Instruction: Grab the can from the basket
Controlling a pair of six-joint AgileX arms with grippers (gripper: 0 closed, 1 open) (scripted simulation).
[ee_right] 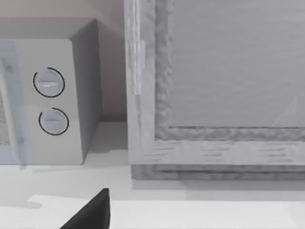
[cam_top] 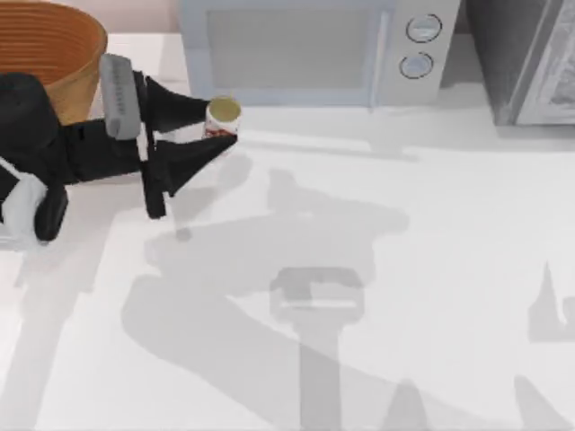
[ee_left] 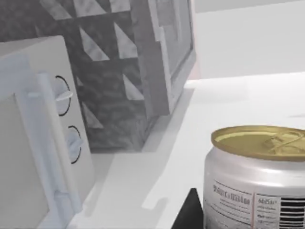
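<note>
Over on the left side of the table (cam_top: 431, 269), the left gripper (cam_top: 221, 131) sits just to the right of the basket (cam_top: 49, 45) and has its two dark fingers (cam_top: 184, 108) clamped on the can (cam_top: 222, 117), one on either side. So the can is outside the basket, held upright between the fingertips with its gold top facing up, right in front of the microwave (cam_top: 296, 49) at the back of the table. Whether its base touches the tabletop or hangs a bit above it, I honestly can't tell. The basket itself sits in the far left corner, orange-brown and ribbed inside, partly covered by the black arm. From the left wrist view the can (ee_left: 257, 181) is close up: gold lid with a pull tab, silver-white side with small print and a barcode, and a dark fingertip (ee_left: 189, 212) right beside it; the microwave (ee_left: 33, 143) with its two round knobs and a grey patterned cabinet (ee_left: 119, 71) stand behind. The right wrist view looks at the microwave (ee_right: 47, 95) and the cabinet (ee_right: 214, 86), with a dark finger (ee_right: 93, 212) of the right gripper poking in low; can't tell if that one's jaws are apart or together.
</note>
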